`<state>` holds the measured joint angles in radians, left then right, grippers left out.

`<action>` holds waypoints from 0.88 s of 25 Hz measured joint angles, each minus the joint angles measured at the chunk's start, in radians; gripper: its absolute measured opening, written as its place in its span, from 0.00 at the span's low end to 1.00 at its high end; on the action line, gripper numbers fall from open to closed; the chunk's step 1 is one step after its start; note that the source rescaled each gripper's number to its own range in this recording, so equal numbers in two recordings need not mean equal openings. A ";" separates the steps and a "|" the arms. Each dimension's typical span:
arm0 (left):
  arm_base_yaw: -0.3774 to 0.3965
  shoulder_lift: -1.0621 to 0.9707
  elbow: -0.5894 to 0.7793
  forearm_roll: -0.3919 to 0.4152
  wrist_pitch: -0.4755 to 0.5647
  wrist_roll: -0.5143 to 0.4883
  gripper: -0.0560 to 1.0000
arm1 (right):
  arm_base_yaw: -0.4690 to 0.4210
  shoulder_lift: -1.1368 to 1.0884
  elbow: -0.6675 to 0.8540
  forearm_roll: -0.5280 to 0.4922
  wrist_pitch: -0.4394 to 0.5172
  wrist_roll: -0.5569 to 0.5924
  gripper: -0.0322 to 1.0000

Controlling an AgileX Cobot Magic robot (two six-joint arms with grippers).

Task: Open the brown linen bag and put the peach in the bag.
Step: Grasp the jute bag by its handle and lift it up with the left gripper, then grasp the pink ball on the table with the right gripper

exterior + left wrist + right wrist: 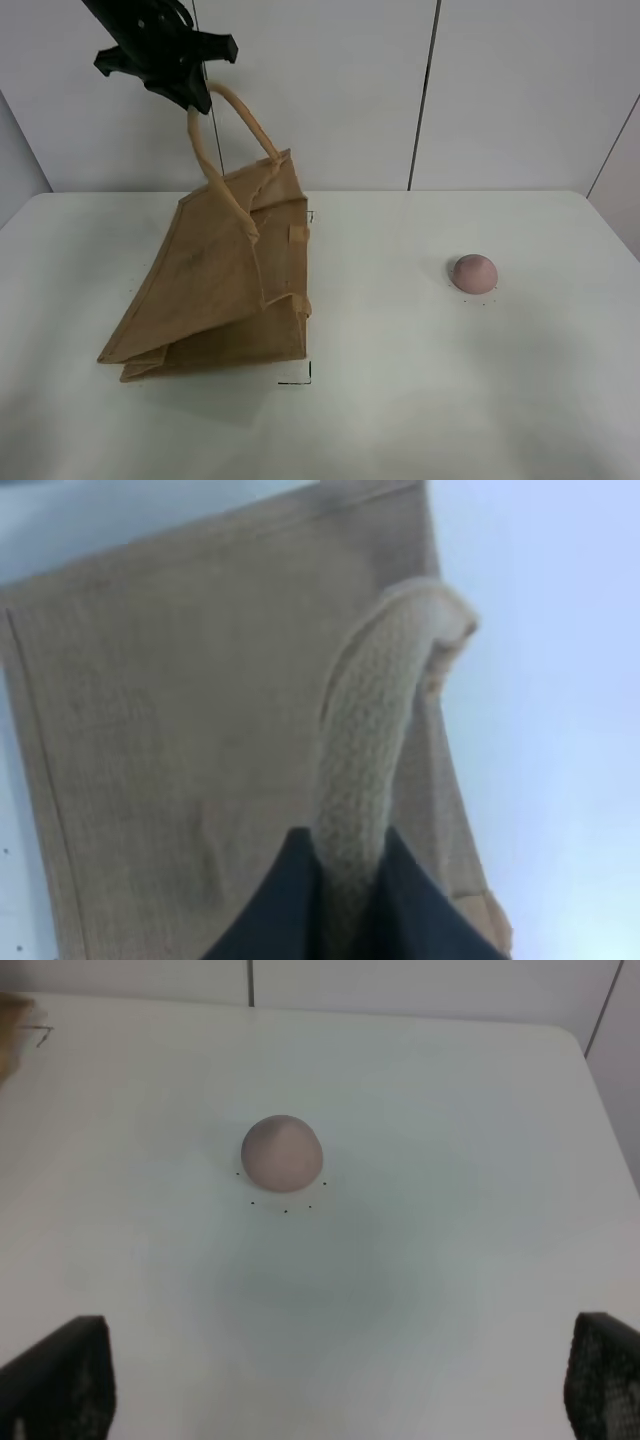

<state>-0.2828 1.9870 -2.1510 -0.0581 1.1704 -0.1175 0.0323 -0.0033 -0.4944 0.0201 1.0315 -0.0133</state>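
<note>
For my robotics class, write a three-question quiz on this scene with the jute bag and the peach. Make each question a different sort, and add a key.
1. True or false: the peach already lies inside the brown linen bag.
2. The left gripper is shut on: A) the peach, B) the bag's handle, C) nothing.
3. Fill the gap: the fingers of the right gripper stand ____ (open or shut).

Key
1. False. It sits on the table, to the right of the bag.
2. B
3. open
</note>
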 joint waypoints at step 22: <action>0.000 -0.142 0.007 0.002 0.001 0.002 0.05 | 0.000 1.126 -0.357 -0.001 -0.168 -0.015 1.00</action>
<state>-0.2828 1.8455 -2.1436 -0.0563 1.1713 -0.1157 0.0323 1.1225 -0.8511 0.0192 0.8638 -0.0285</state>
